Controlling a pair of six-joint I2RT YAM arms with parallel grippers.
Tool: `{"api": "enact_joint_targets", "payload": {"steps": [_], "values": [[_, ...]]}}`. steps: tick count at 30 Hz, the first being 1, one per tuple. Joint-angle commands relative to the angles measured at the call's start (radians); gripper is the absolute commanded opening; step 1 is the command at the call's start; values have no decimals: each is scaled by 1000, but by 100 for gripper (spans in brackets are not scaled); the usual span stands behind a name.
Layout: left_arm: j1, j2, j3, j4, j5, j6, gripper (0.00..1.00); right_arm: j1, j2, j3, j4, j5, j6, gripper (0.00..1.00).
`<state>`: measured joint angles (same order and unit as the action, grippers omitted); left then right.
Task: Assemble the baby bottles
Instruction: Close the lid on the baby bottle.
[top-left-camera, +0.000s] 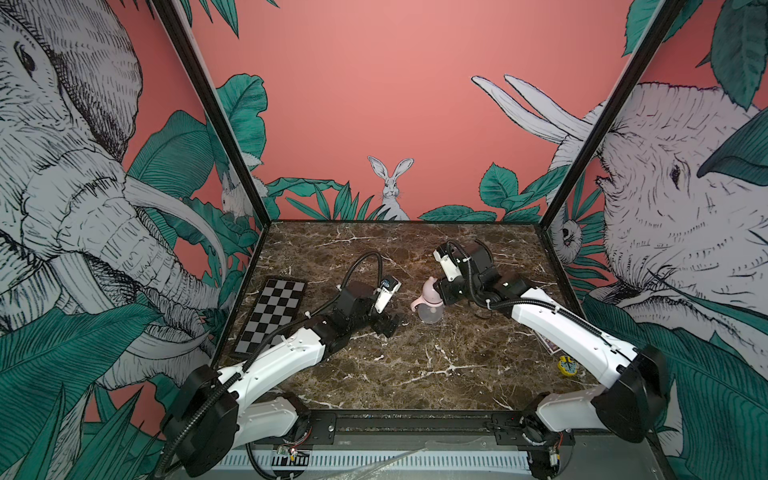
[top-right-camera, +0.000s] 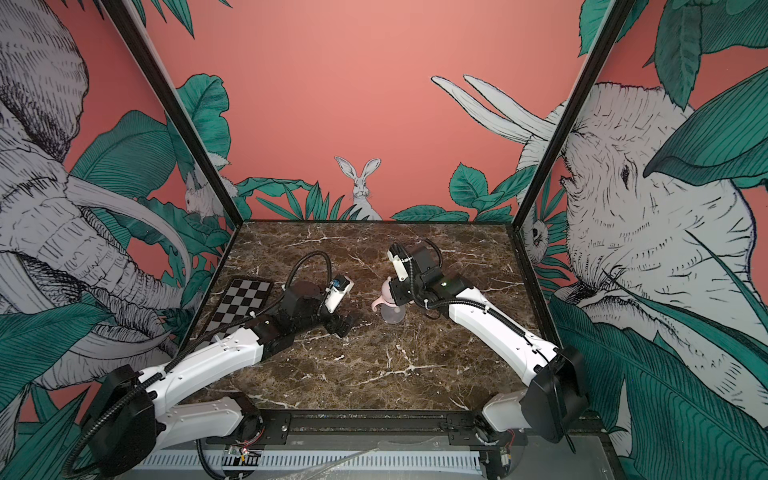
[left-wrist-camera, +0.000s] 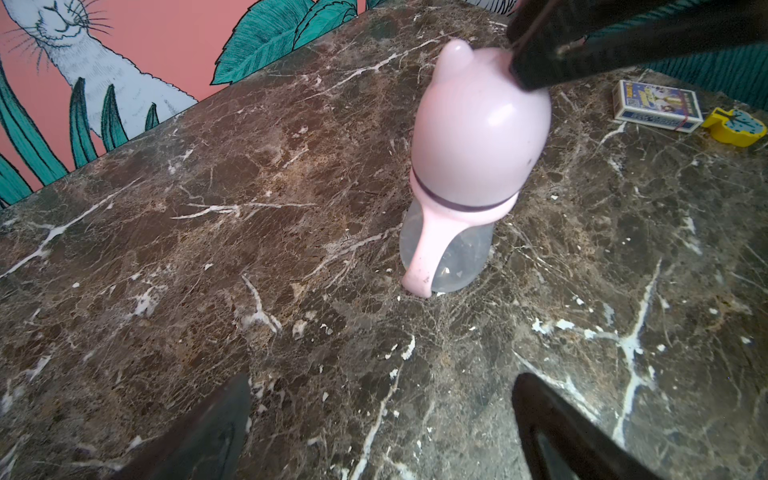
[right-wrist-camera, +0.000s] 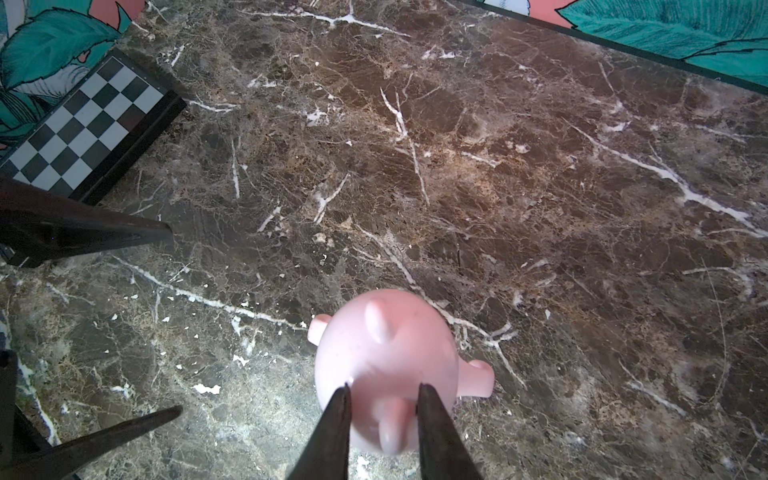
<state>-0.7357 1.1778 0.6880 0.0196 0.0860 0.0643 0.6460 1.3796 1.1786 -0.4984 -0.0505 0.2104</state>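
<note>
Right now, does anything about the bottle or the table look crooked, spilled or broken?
Nothing stands out. The baby bottle stands upright on the table, its eared dome cap seated level on the pink ring, nothing spilled. The right gripper pinches one cap ear; the left gripper hangs open beside it.

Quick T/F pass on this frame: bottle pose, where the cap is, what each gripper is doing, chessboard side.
1. The bottle stands upright on the marble table. True.
2. The left gripper is clamped on the clear body. False: its jaws are wide open and well clear of the bottle.
3. The right gripper is closed around one ear of the pink eared cap. True.
4. The pink eared cap lies on the table beside the bottle. False: it sits on top of the bottle, above the handled ring.
5. The chessboard lies on the left arm's side of the table. True.
</note>
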Motion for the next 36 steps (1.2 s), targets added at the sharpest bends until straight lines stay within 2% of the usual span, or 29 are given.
{"api": "enact_joint_targets", "payload": {"steps": [1,19,20,23,30,36], "values": [[7,-26,20,-11,0,8,99,-3,3,-57,-73,10,24,27],[7,-26,36,-23,3,13,99,-5,-47,-129,-10,40,43,28],[7,-27,36,-23,3,14,99,-5,-52,-124,-13,43,40,29],[7,-24,37,-21,3,14,99,-5,-72,-109,-15,45,27,41],[7,-9,59,-26,2,21,100,-5,-79,-41,15,32,-1,48],[7,-29,85,-84,-43,44,100,-6,-143,-9,-5,52,-18,62]]}}
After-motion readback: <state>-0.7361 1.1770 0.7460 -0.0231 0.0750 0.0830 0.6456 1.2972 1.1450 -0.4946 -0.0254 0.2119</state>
